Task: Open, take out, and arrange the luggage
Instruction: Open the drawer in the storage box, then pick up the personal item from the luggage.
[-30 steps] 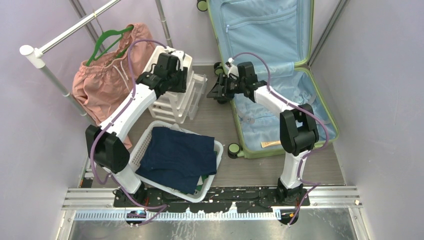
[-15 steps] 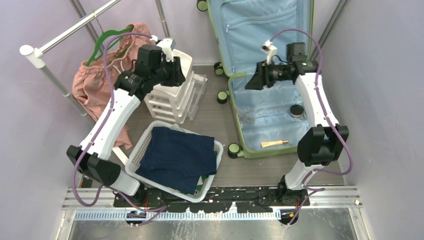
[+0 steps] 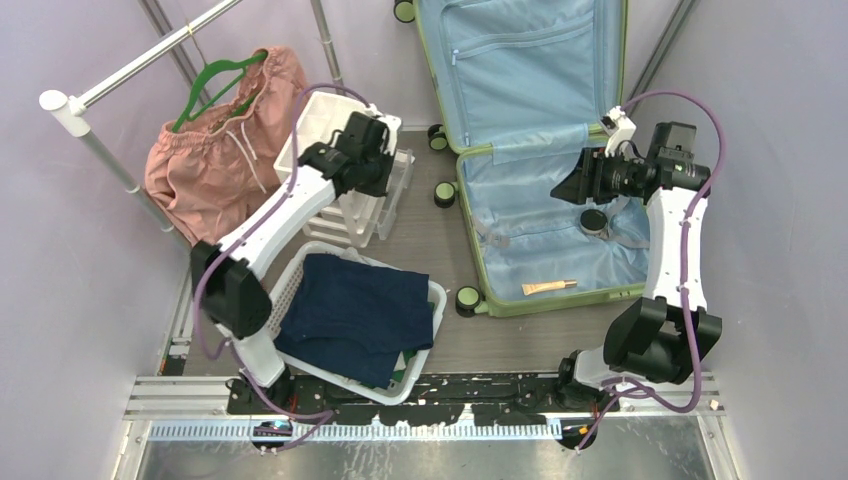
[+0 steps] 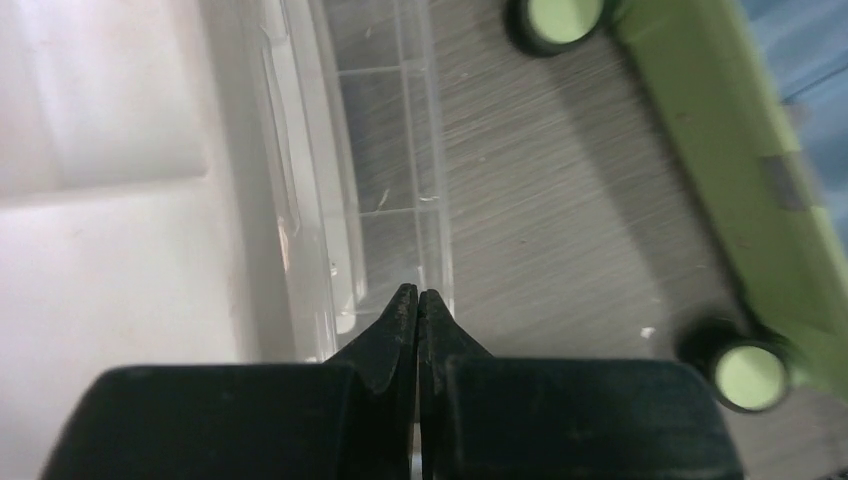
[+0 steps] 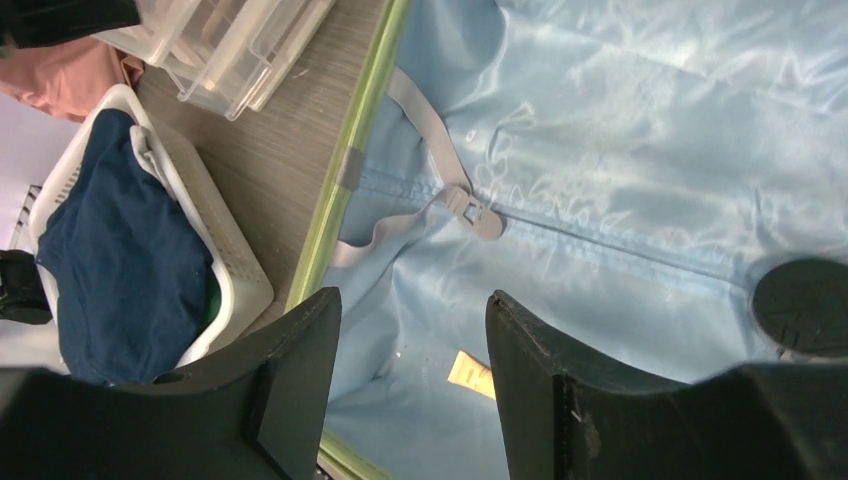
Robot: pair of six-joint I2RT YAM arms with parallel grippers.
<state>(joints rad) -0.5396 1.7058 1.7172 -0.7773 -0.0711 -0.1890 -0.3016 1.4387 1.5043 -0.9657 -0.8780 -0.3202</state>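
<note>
swinging to 3 o'clock, right gripper (image 5: 410, 305) hangs spread over open light-green hard-shell suitcase (image 3: 520, 70) at 1 o'clock; small round black tin (image 3: 594, 221) likely next. left gripper (image 4: 418, 298) just pressed together, empty, over clear plastic drawer (image 4: 395, 180).

Luggage lid (image 3: 520, 70) — in frame at top

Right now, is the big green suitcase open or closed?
Open. The suitcase has its lid swung back, blue lining showing, and a small tube and round dark container lying inside.
</note>
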